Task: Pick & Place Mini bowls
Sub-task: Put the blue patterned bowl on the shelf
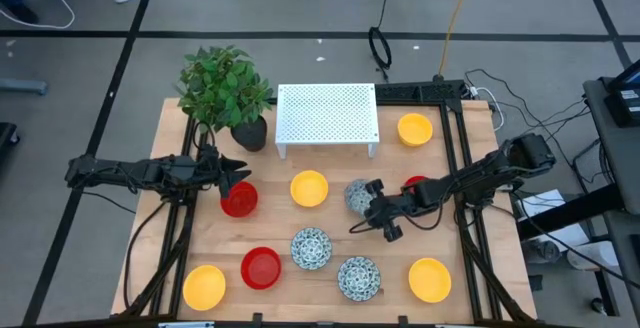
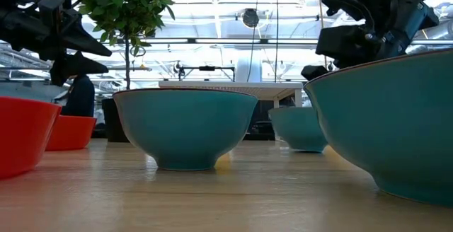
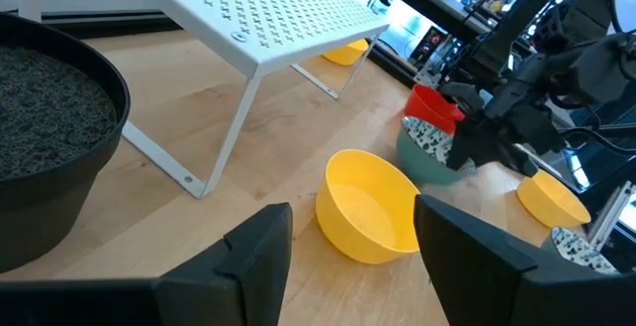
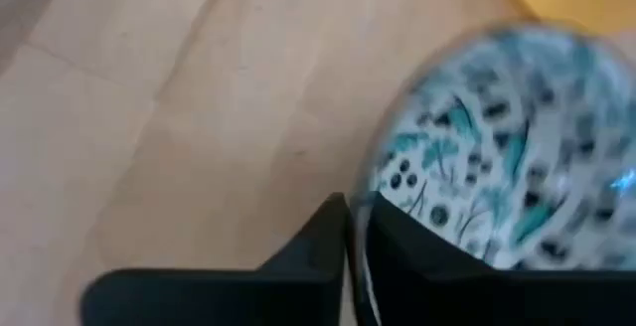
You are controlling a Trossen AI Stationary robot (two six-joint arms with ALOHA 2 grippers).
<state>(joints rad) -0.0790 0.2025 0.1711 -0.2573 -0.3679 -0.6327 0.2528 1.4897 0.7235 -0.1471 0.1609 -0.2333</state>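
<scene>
Right pincer [image 1: 365,206], mid-table, nipped shut on rim of patterned white-and-blue ceramic mini bowl [image 1: 356,195], bowl tilted. Advise steady lift, clearing nearby yellow mini bowl [image 1: 309,188]. Left pincer [image 1: 238,174] open, empty, above red mini bowl [image 1: 238,200].

The left gripper [image 3: 353,256] hangs with its jaws spread apart. Just beyond the gap between them sits a yellow bowl [image 3: 370,207] on the wooden table [image 3: 268,157]. Farther ahead, the right gripper [image 3: 467,139] holds a patterned bowl [image 3: 429,149].
</scene>
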